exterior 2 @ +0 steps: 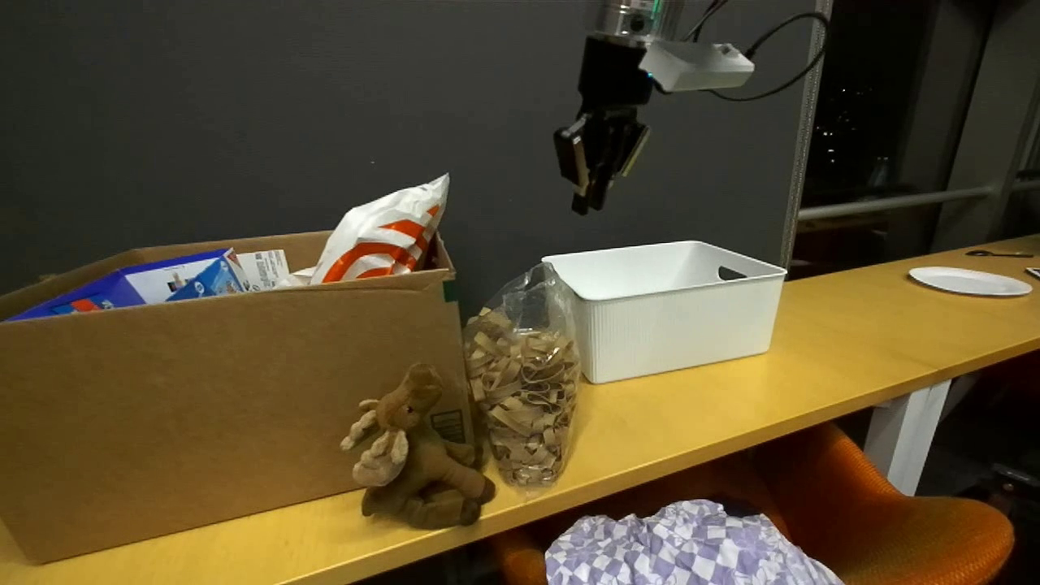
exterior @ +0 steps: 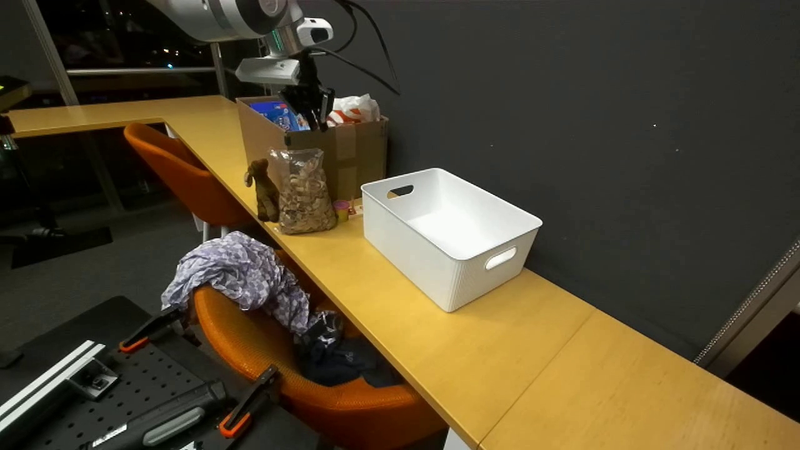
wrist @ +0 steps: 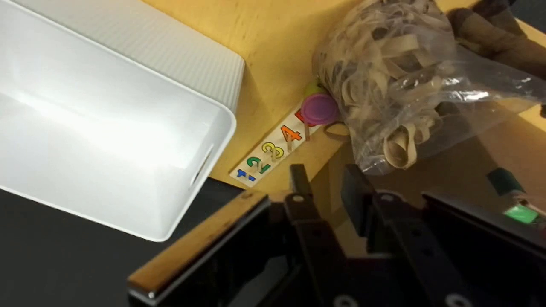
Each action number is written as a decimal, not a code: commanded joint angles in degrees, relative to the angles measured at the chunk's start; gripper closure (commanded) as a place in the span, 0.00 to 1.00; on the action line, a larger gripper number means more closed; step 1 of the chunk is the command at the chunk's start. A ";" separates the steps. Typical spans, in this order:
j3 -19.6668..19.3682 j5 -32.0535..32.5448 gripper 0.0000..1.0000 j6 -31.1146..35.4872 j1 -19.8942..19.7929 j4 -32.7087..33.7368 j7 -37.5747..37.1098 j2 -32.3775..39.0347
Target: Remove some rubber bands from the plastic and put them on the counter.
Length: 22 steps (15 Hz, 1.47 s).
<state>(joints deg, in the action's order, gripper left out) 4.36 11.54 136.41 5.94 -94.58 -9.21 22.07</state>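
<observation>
The hand (exterior 2: 591,201) hangs well above the tabletop (exterior 2: 812,349), pointing down; in the wrist view its two fingertips stand a little apart, with a gap between them. Below it in that view, a number strip (wrist: 273,150) lies flat on the tabletop between the bin (exterior 2: 682,329) and the bag (wrist: 473,81), and a purple-topped tub (wrist: 320,108) stands at its end, just beside the bag. The rubber bands (exterior 2: 524,406), tan and tangled, fill most of the clear bag. By the tub, at the bag's edge, a tan loop shows, seemingly a loose band (wrist: 338,131).

In an exterior view the bag stands upright just right of the carton (exterior 2: 244,406); whether they touch I cannot tell. A plush moose (exterior 2: 422,463) sits to the left of the bag, on the near side of the carton. Blue packs (exterior 2: 203,280) and, at the right end, a white packet (exterior 2: 386,236) show in the carton's top. The bin is upright, right of the bag and farther back. Far right lies a plate (exterior 2: 971,281). Near, beside the tabletop, a chair (exterior 2: 894,520) carries a checked cloth (exterior 2: 691,544). In an exterior view, a bench (exterior: 147,387) with clamps (exterior: 250,397) is at the near left.
</observation>
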 commanded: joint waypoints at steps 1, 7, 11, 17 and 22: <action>0.85 -3.75 1.00 -4.52 1.00 14.32 6.46 10.11; 1.88 -7.09 1.00 -8.82 2.74 25.63 11.17 19.67; 1.13 -6.32 1.00 -11.84 5.87 26.00 8.12 20.08; -0.29 -5.99 1.00 -12.19 6.31 22.34 5.23 18.56; -0.27 -6.73 1.00 -11.12 4.45 21.86 7.56 20.37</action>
<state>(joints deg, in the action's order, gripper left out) 3.85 5.62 124.93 11.00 -72.52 -2.92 41.86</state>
